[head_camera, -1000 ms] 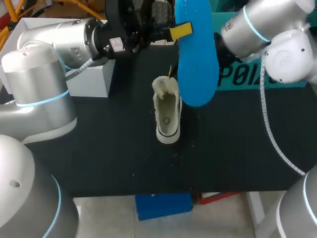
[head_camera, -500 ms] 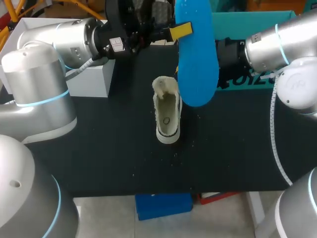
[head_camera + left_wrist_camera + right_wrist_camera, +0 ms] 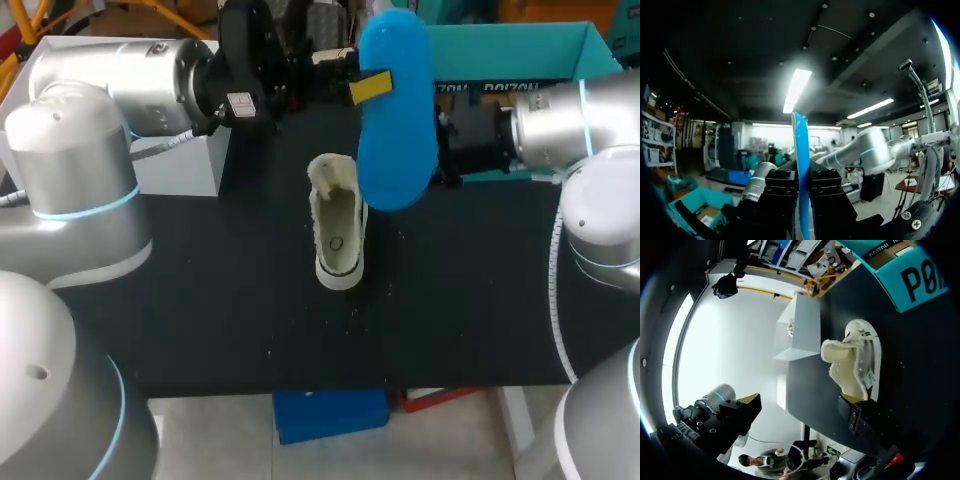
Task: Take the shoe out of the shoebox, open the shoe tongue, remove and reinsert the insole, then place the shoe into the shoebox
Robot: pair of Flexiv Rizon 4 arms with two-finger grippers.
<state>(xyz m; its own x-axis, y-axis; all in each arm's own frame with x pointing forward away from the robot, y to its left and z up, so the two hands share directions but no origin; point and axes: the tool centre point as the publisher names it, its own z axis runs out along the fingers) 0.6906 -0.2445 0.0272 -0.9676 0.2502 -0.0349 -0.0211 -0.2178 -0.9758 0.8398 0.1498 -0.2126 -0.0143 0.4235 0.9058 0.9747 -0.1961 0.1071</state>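
A white fleece-lined shoe (image 3: 337, 232) lies on the black table, its opening toward the back. Above it hangs the blue insole (image 3: 396, 110), held upright by my left gripper (image 3: 368, 86), which is shut on it. In the left wrist view the insole (image 3: 801, 165) shows edge-on between the black fingers of the left gripper (image 3: 802, 200). My right gripper (image 3: 452, 135) sits just right of the insole, partly hidden behind it. In the right wrist view the right gripper (image 3: 800, 405) is wide open, with the shoe (image 3: 856, 365) ahead of it, close to one finger. The teal shoebox (image 3: 505, 52) stands at the back right.
A white box (image 3: 185, 160) stands at the back left, under my left arm. The shoebox's teal wall (image 3: 912, 275) rises behind the shoe in the right wrist view, and the white box (image 3: 801, 325) lies beyond the shoe.
My right arm has turned its gripper, which stays beside the insole. My left gripper has shifted slightly right with the insole. The shoe has not moved.
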